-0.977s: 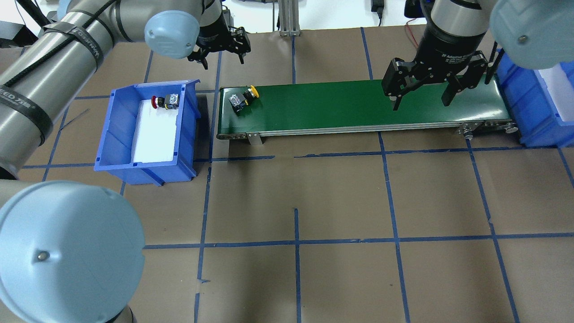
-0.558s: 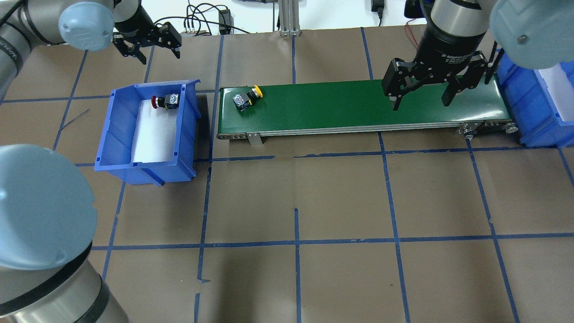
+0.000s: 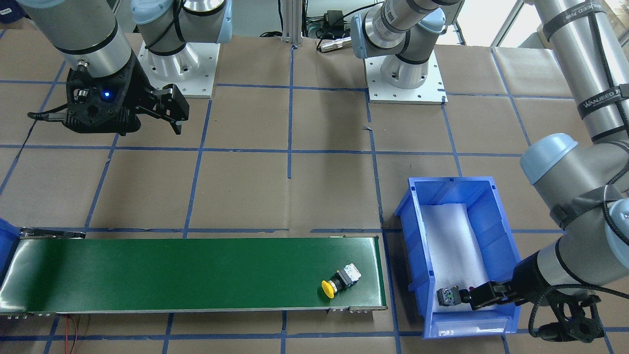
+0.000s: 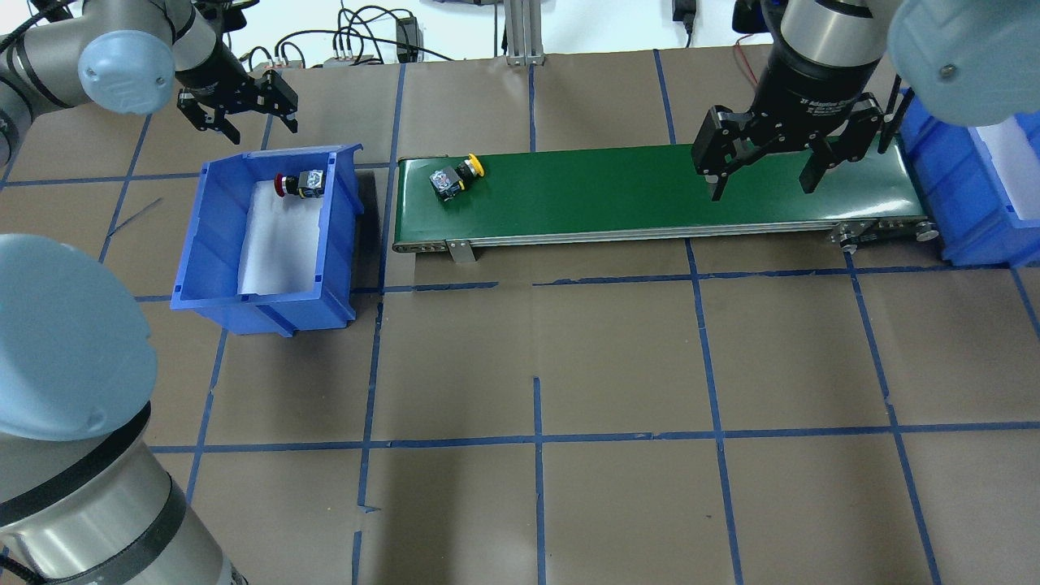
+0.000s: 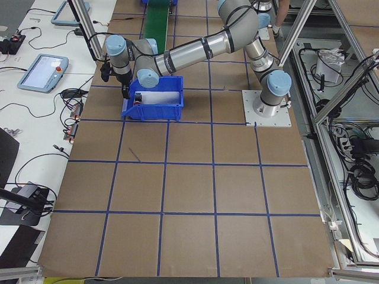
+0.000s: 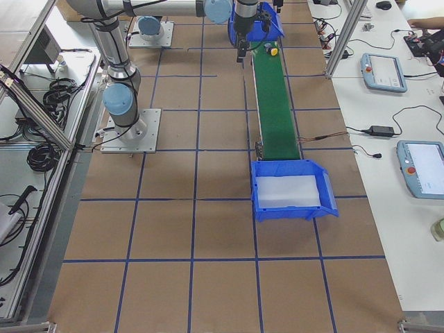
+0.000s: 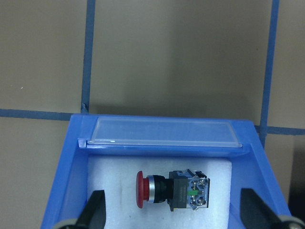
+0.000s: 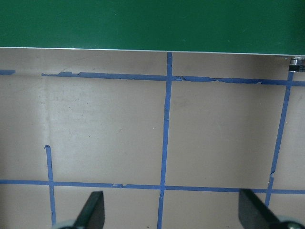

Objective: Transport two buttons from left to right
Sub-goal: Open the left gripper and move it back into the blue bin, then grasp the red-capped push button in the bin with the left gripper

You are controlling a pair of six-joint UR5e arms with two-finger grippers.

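The left end effector (image 4: 262,128) is held with its fingers spread and empty, above the far end of the left blue bin (image 4: 195,236). Between its fingers in the wrist view, the red-capped button (image 7: 171,190) is seen lying on its side on the bin's white foam (image 4: 280,244). The right end effector (image 4: 762,191) is likewise spread and empty, raised near the right part of the green conveyor belt (image 4: 617,191). The yellow-capped button (image 4: 457,175) is lying on its side at the belt's left end. The table (image 4: 617,366) is covered in brown paper gridded with blue tape (image 4: 538,439). The right blue bin (image 6: 326,187), foam-lined, is set against the belt's other end. A clear label plate (image 7: 164,132) on the left bin's rim is shown by the left wrist and front views; teach pendants (image 6: 383,72) beyond the table's edge are shown by the side views.
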